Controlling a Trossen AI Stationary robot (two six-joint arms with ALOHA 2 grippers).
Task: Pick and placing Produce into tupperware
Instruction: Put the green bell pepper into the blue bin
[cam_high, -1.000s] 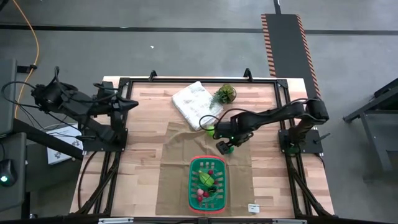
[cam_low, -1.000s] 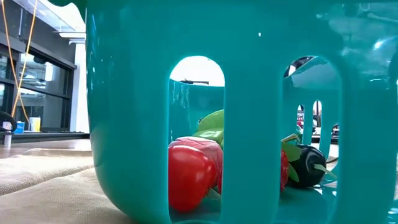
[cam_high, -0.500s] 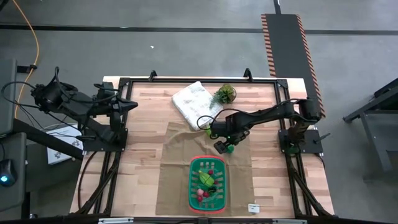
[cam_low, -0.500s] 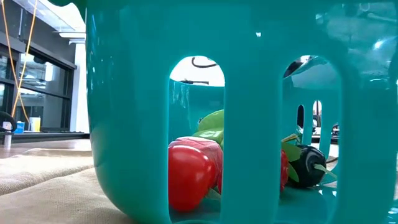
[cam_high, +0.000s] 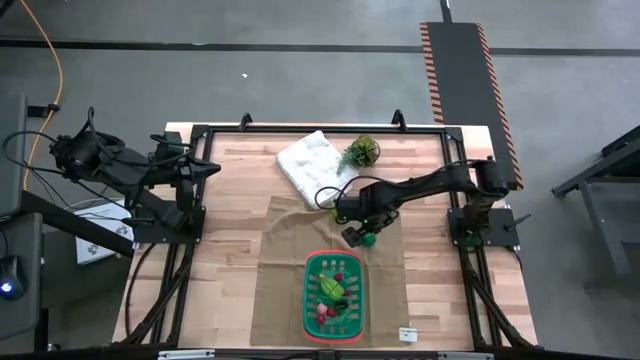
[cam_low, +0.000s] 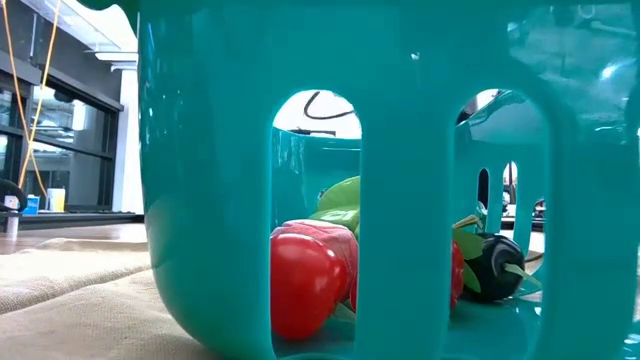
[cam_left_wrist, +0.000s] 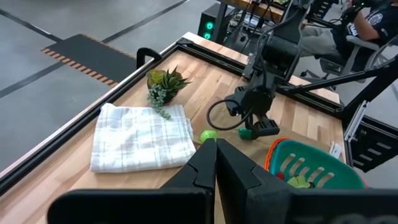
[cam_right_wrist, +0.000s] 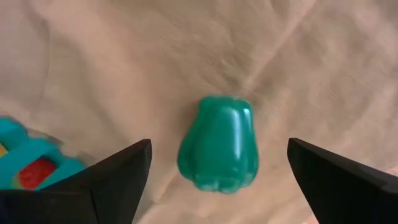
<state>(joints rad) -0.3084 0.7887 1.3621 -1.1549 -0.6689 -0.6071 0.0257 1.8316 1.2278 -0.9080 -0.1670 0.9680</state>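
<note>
Basket (cam_high: 334, 292) wall fills the low view, hiding the surface beyond; produce inside partly seen. Right gripper (cam_high: 358, 236) spread wide over green pepper (cam_right_wrist: 218, 152) on tan cloth (cam_high: 285, 260), not touching. Left gripper (cam_left_wrist: 214, 163) closed, empty, at the surface's left edge.

The basket (cam_low: 400, 150) wall fills the low view, hiding both arms and most produce (cam_low: 305, 275).

A green pepper (cam_right_wrist: 219, 144) lies on tan cloth just beside the green basket (cam_high: 310, 270) holding red and green produce (cam_high: 333, 289).
</note>
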